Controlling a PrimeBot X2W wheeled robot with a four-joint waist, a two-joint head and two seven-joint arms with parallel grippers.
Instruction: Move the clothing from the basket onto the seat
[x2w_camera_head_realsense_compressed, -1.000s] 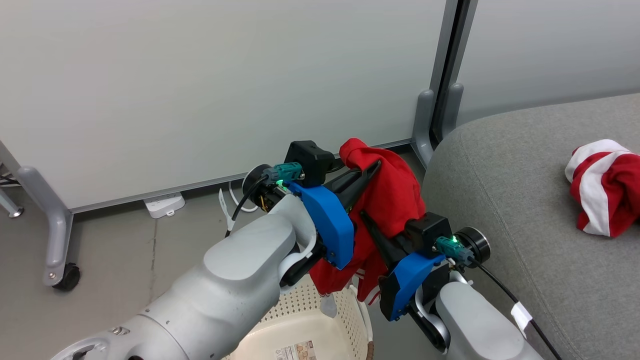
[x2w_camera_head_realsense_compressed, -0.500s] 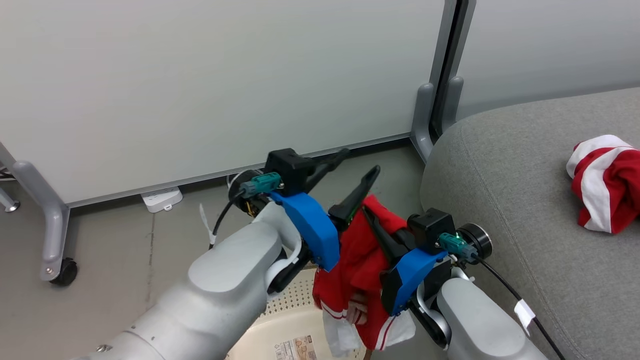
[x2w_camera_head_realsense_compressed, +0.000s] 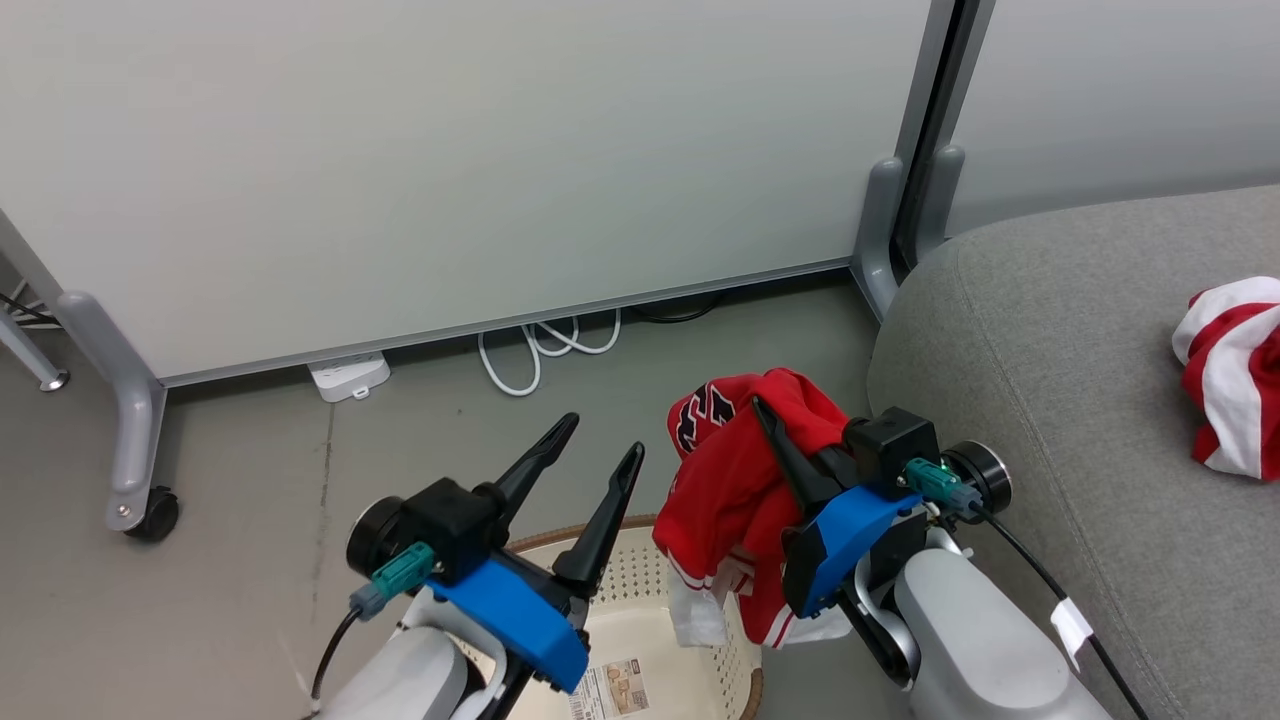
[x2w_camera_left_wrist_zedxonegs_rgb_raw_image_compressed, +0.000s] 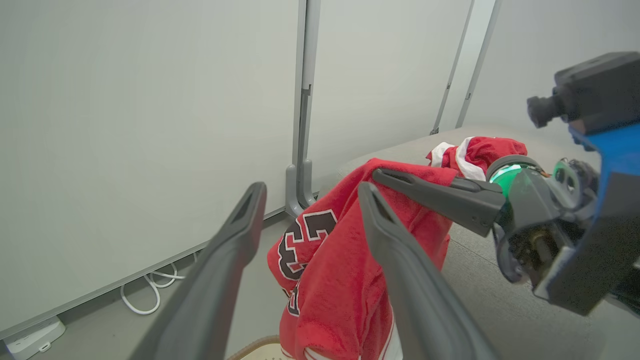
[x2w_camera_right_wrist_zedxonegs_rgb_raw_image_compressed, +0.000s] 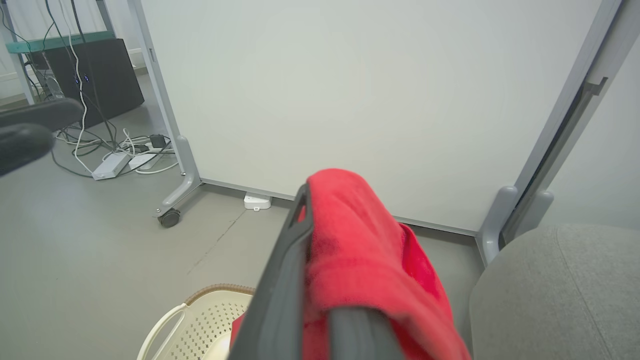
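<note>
Jersey number: black numerals (x2w_camera_left_wrist_zedxonegs_rgb_raw_image_compressed: 312, 227) edged in white, on the red jersey (x2w_camera_left_wrist_zedxonegs_rgb_raw_image_compressed: 330, 280).
Readable digit: a "3", tipped on its side in the left wrist view; the digit beside it is part lost in a fold.
Head view: the same numerals are creased and unreadable.
Basket label: printed sticker (x2w_camera_head_realsense_compressed: 610, 690) inside the basket (x2w_camera_head_realsense_compressed: 640, 580); print too small to read.

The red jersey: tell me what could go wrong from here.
1. The jersey hangs from the right gripper alone, bunched over its shut fingers; the left gripper stands open beside it. It may slip to the floor short of the seat.
2. Its white-trimmed hem dangles at the basket wall, so a swing toward the seat could snag there.
3. Red cloth blocks part of the right wrist view, which may hamper placement.
</note>
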